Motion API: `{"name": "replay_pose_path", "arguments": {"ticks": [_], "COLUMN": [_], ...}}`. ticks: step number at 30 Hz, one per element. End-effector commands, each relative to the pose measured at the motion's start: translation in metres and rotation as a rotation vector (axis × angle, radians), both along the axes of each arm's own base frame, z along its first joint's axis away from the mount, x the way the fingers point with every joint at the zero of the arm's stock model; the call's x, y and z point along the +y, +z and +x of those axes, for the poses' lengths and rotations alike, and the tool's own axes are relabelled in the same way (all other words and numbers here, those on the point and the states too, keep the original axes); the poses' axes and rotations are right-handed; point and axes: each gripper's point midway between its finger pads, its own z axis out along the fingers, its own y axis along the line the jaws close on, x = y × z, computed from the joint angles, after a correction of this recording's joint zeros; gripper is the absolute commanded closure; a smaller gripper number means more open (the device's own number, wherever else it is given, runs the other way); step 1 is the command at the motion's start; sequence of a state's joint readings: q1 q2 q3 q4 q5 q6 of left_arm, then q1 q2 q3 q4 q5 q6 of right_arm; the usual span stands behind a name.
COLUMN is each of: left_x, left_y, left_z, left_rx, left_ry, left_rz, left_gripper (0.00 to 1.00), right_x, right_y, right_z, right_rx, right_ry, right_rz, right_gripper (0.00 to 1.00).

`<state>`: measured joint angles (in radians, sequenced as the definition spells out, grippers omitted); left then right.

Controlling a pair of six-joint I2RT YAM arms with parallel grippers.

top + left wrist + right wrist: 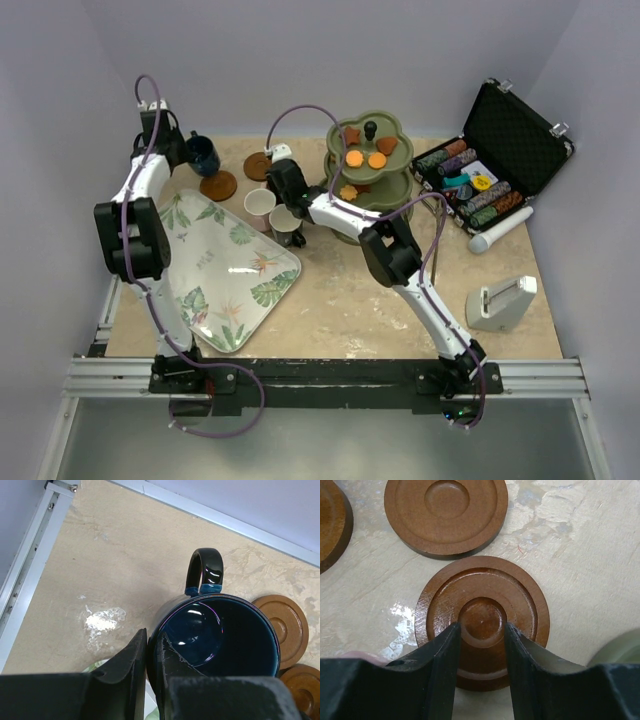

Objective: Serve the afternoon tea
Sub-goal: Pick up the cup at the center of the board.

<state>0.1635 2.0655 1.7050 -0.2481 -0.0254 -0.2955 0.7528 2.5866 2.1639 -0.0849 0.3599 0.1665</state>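
Observation:
My left gripper is shut on the rim of the navy cup, one finger inside and one outside; this is at the back left. My right gripper stands open over a brown saucer, its fingers either side of the centre recess. Two more saucers lie beyond it. The pinkish-white cup and the cream cup stand near the right gripper. Orange and brown biscuits lie on the olive-green stand.
A leaf-patterned white tray lies at front left. An open black case of poker chips sits at back right, with a white cylinder and a grey-white block nearer. A metal rail borders the table's left side.

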Motion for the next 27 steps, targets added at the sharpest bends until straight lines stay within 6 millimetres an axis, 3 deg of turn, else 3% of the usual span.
{"name": "replay_pose_path", "arguments": {"ticks": [1,12,27], "left_x": [-0.006,-0.008,-0.012], "left_y": [0.079,0.086,0.088], "left_z": [0.012,0.006,-0.009], "left_rx": [-0.216,-0.228,-0.238], "left_ry": [-0.030,-0.035,-0.041], "left_rz": [0.000,-0.002,-0.005], "left_gripper": [1.00,1.00,1.00], "right_x": [-0.002,-0.016,-0.036], "right_y": [0.043,0.034,0.055], "right_z": [0.006,-0.007,-0.021], "right_rx": [-0.076,-0.024,-0.037], "right_ry": [-0.024,0.011,0.029], "right_rz": [0.012,-0.101,-0.167], "right_gripper": [0.55,0.52,0.51]}}
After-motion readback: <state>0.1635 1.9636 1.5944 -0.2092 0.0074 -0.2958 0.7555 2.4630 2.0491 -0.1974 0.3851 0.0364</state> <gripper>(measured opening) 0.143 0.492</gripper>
